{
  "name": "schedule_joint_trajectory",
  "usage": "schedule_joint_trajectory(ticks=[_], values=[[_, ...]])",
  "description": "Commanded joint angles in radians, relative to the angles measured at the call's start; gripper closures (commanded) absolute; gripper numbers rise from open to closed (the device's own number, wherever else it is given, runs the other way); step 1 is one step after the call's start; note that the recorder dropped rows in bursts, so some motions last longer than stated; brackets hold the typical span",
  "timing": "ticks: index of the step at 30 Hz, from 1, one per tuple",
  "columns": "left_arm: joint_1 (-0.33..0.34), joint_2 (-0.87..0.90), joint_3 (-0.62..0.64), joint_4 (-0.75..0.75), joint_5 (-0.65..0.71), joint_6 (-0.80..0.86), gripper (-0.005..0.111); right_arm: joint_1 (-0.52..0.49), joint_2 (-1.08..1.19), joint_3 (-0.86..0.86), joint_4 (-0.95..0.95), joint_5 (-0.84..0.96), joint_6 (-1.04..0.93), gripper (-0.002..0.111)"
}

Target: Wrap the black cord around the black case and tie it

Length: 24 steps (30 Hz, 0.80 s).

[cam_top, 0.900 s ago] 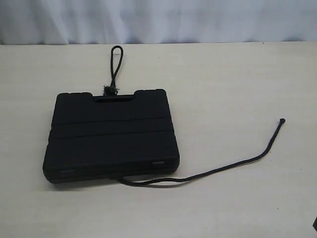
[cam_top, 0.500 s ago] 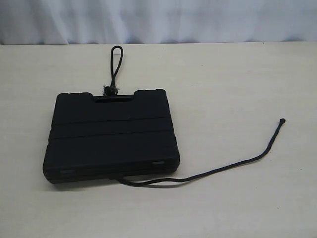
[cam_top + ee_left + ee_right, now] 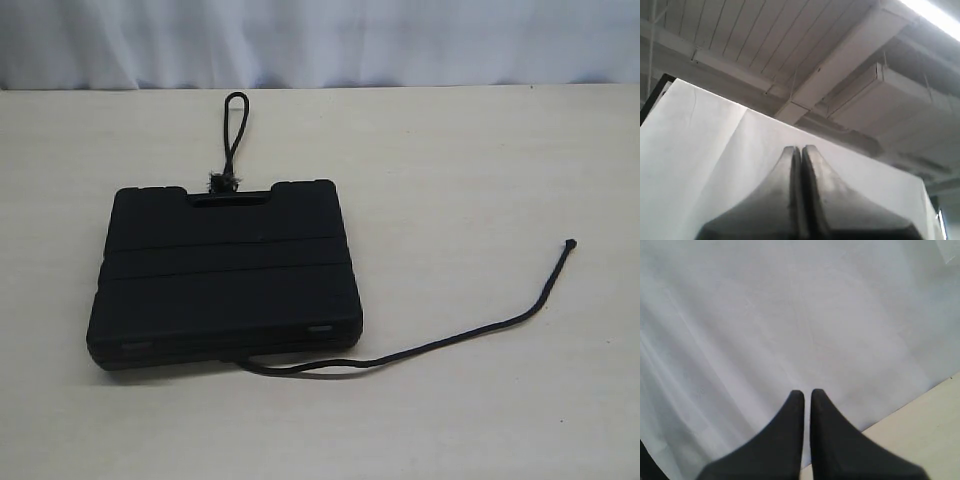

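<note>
Exterior view: black case (image 3: pixel 225 270) flat on table (image 3: pixel 480 150), black cord (image 3: pixel 440 343) trailing loose.
Left gripper (image 3: pixel 800 149) and right gripper (image 3: pixel 807 392) both closed, empty; white backdrop (image 3: pixel 790 315) ahead of each.

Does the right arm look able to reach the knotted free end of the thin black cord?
Probably yes: that cord end lies alone on the beige table, apart from the flat matte black case; the shut right gripper must open first.

Black case (image 3: pixel 225 275) flat, lid up; black cord (image 3: pixel 440 345) under it, loop past handle cutout, tail trailing right.
</note>
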Motion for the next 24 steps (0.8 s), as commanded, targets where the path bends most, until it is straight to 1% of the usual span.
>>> schedule_joint_trajectory(ticks=[1,2,3,4,5,6,8,9,11,12,14,16,17,19,21,24], values=[[-0.002,0.250,-0.219,0.050,0.164,0.103,0.107,-0.002,-0.002,0.003,0.002,0.037,0.000,0.104],[-0.002,0.319,-0.284,0.050,0.234,0.168,0.107,-0.002,-0.002,0.003,0.002,0.042,0.000,0.104],[-0.002,0.396,-0.359,0.049,0.350,0.259,0.107,-0.002,-0.002,0.003,0.002,0.045,0.000,0.104],[-0.002,0.480,-0.458,0.049,0.539,0.351,0.107,-0.002,-0.002,0.003,0.002,0.045,0.000,0.104],[-0.002,0.546,-0.511,0.049,0.647,0.388,0.107,-0.002,-0.002,0.003,0.002,0.042,0.000,0.104],[-0.002,0.616,-0.594,0.049,0.815,0.429,0.107,-0.002,-0.002,0.003,0.002,0.042,0.000,0.104],[-0.002,0.747,-0.707,0.059,1.038,0.450,0.107,-0.002,-0.002,0.003,0.002,0.042,0.000,0.104],[-0.002,0.834,-0.787,0.057,1.187,0.471,0.107,-0.002,-0.002,0.003,0.002,0.042,0.000,0.104],[-0.002,0.943,-0.881,0.043,1.361,0.514,0.107,-0.002,-0.002,0.003,0.002,0.042,0.000,0.104],[-0.002,1.018,-0.939,0.010,1.475,0.568,0.107,-0.002,-0.002,0.003,0.002,0.044,0.000,0.104],[-0.002,1.109,-1.000,-0.057,1.618,0.668,0.107,-0.002,-0.002,0.003,0.002,0.046,0.000,0.104],[-0.002,1.238,-1.035,-0.164,1.736,0.792,0.107,-0.002,-0.002,0.003,0.002,0.046,0.000,0.104],[-0.002,1.300,-1.035,-0.234,1.754,0.870,0.106,-0.002,-0.002,0.003,0.002,0.052,0.000,0.104],[-0.002,1.362,-1.035,-0.302,1.755,0.952,0.103,-0.002,-0.002,0.003,0.002,0.059,0.000,0.104],[-0.002,1.418,-1.035,-0.325,1.755,1.029,0.094,-0.002,-0.002,0.003,0.002,0.066,-0.004,0.104],[-0.002,1.495,-1.035,-0.320,1.732,1.084,0.075,-0.002,-0.002,0.003,0.002,0.072,-0.036,0.104]])
